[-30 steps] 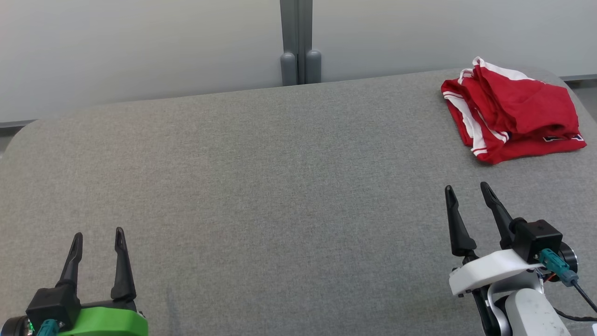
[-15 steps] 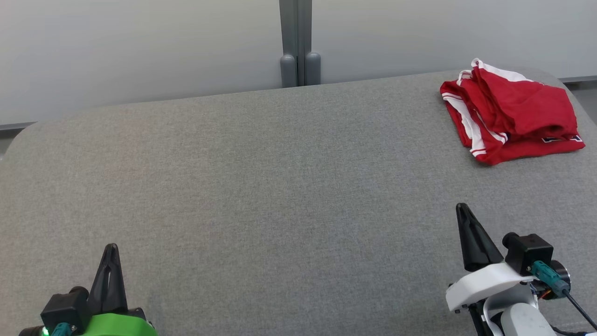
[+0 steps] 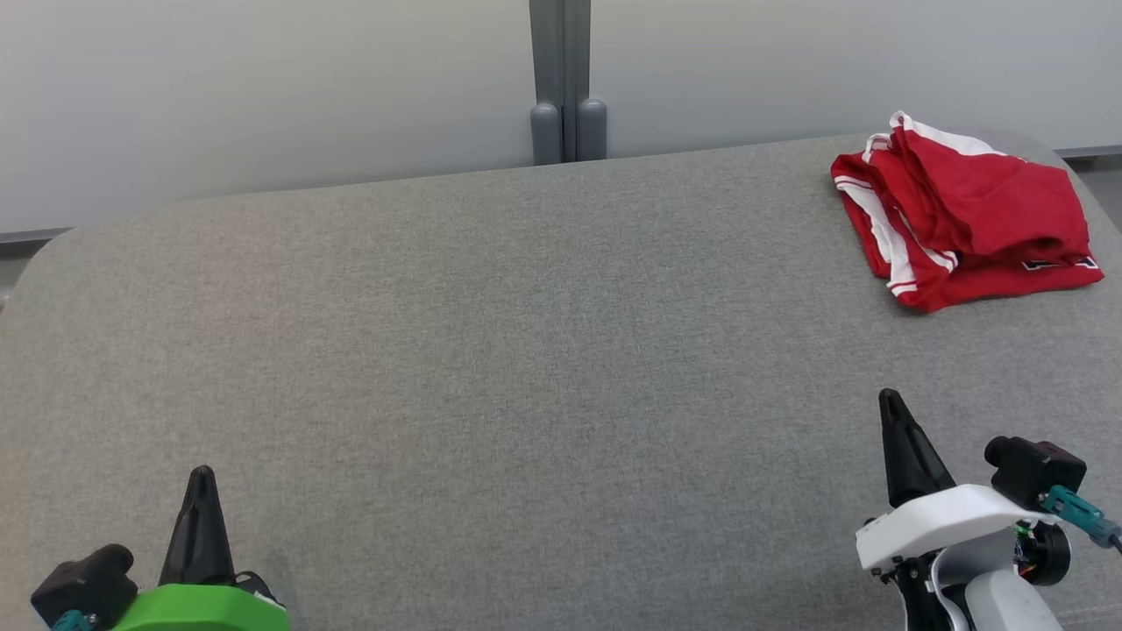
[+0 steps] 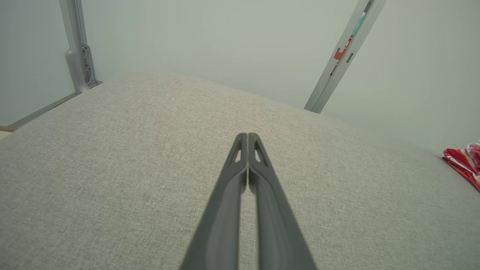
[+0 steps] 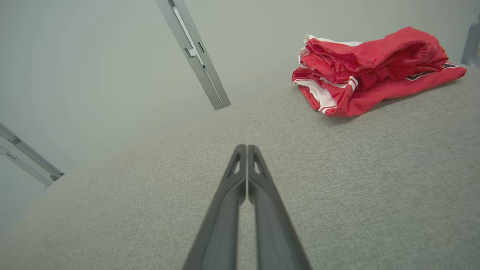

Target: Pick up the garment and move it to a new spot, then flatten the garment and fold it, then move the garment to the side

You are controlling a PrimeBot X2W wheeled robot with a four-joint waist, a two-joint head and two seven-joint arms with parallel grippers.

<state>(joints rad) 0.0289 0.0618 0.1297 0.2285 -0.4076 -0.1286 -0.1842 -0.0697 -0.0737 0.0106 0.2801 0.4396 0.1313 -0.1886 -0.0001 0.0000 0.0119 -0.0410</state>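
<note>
A red garment (image 3: 962, 217) with white stripes lies folded in a loose bundle at the far right corner of the grey padded table (image 3: 526, 350). The right wrist view shows the garment (image 5: 371, 71) ahead and to the right, and its edge (image 4: 465, 165) peeks in at the right border of the left wrist view. My left gripper (image 3: 202, 478) rests low at the near left, shut with nothing in it, fingertips touching (image 4: 247, 137). My right gripper (image 3: 890, 401) sits at the near right, well short of the garment, also shut and empty (image 5: 246, 148).
A pale wall runs behind the table, with a grey vertical post (image 3: 565, 79) at its middle. The table's far edge curves down at both corners, and the garment lies close to the right edge.
Both grippers went from open to shut and came down slightly. The garment has stayed in place.
</note>
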